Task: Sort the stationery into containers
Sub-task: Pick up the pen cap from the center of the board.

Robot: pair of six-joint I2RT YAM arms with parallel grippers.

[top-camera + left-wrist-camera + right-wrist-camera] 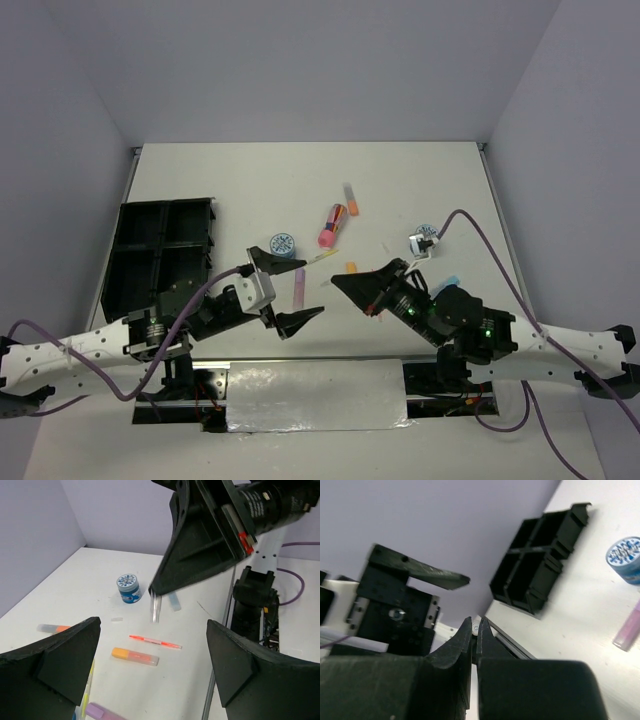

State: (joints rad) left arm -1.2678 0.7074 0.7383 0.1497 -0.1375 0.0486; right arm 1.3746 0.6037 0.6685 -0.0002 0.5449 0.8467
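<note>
The black organiser tray (160, 250) lies at the left and also shows in the right wrist view (540, 570). My left gripper (285, 290) is open and empty above the table, beside a blue-white roll (283, 244) and a lilac stick (299, 287). My right gripper (340, 282) is shut, with a small whitish, see-through thing at its fingertips, facing the left one. A pink-orange highlighter (332, 224), a second roll (422, 240), a light-blue stick (447, 283) and an orange stick (351, 267) lie on the table. The left wrist view shows a thin orange pen (155, 641) and a yellow pen (89, 685).
Another orange-tipped stick (351, 198) lies farther back. A purple cable (480, 235) arcs over the right side. A shiny metal plate (315, 395) sits between the arm bases. Walls enclose the table on three sides.
</note>
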